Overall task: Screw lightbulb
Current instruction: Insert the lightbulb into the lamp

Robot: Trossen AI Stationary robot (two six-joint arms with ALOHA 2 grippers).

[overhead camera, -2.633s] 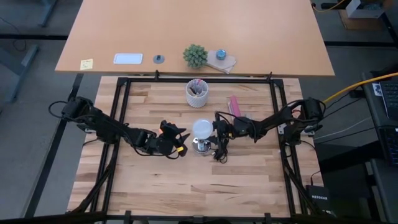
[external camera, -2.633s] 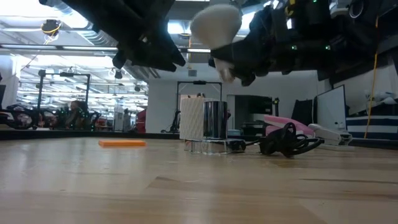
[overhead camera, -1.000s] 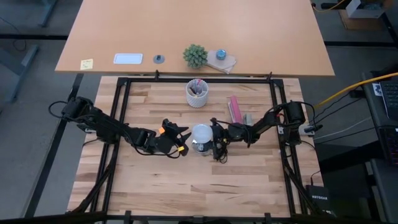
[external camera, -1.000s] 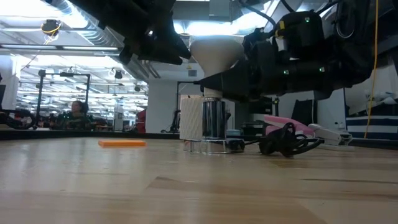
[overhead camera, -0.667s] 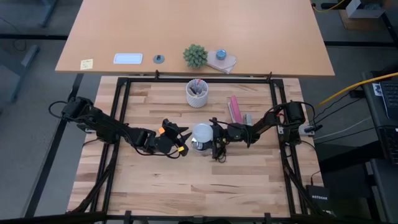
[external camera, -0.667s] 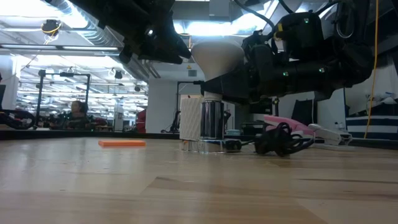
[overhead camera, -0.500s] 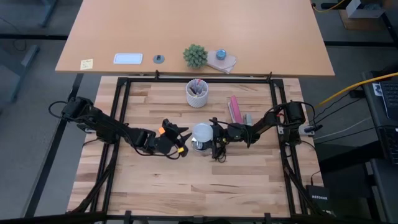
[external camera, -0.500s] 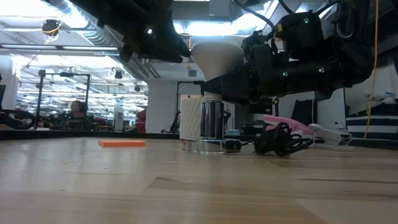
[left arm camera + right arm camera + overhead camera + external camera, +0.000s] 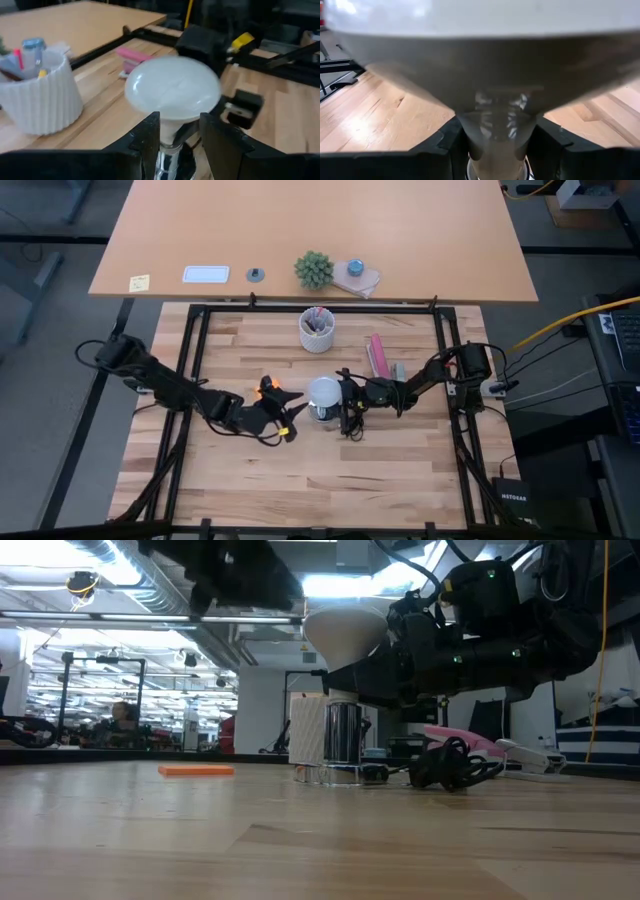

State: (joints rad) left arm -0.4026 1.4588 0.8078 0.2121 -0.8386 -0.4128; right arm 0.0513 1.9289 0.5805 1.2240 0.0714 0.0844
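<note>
Pinching the lightbulb (image 9: 324, 392) by its narrow neck, the right gripper (image 9: 343, 402) should keep it plumb over the silvery socket (image 9: 342, 733) while twisting, the left gripper (image 9: 283, 420) waiting spread beside it.

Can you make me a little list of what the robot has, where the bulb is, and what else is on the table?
Bulb: lightbulb upright over the silvery fitting
Right gripper: shut on the bulb's neck
Left gripper: open, empty, beside the bulb
Cup: white cup of pens, behind the bulb
Other: pink thing, black cord
</note>
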